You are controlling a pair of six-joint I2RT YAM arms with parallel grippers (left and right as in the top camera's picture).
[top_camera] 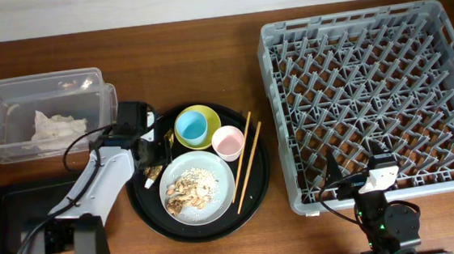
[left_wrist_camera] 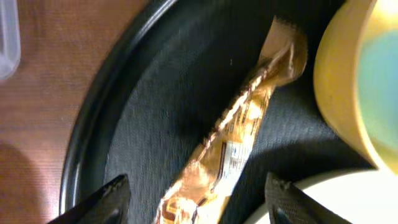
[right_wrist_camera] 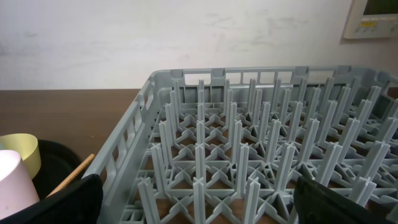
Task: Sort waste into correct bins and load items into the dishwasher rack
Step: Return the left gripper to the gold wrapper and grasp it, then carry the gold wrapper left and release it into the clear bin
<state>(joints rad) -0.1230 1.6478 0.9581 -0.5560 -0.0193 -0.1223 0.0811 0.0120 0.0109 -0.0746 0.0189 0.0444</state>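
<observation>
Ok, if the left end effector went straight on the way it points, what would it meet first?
Most likely the gold wrapper, lying on the black tray between its open fingers; depth is hard to judge.

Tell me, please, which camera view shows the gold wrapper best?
The left wrist view: the wrapper lies close up, nearly whole, on the round black tray. Overhead shows only small bits beside the left arm; the right wrist view misses it entirely.
</observation>
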